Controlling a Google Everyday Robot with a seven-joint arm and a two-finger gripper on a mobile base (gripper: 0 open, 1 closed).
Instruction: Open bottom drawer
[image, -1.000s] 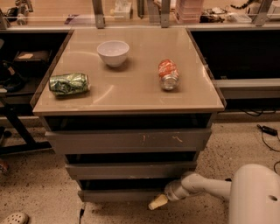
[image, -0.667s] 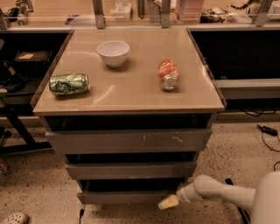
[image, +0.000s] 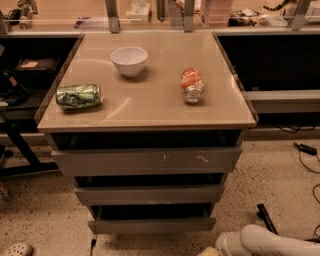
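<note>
The bottom drawer (image: 152, 225) is the lowest and narrowest of three plain grey fronts under the tan table top. It stands a little out from the cabinet, with a dark gap above its front. The mid drawer (image: 150, 194) and the scratched top drawer (image: 147, 161) stand out above it. My white arm (image: 265, 242) comes in at the bottom right corner. Only a beige tip of my gripper (image: 208, 251) shows at the bottom edge, below and right of the bottom drawer and apart from it.
On the table top (image: 150, 107) lie a crushed green can (image: 78, 96), a white bowl (image: 129, 60) and an orange can (image: 192, 85) on its side. Cables (image: 305, 149) and a dark bar (image: 266, 218) lie on the speckled floor at right. A black stand (image: 20, 142) is at left.
My arm has drawn back and to the right, away from the bottom drawer's front. The gripper is now at the frame's bottom edge.
</note>
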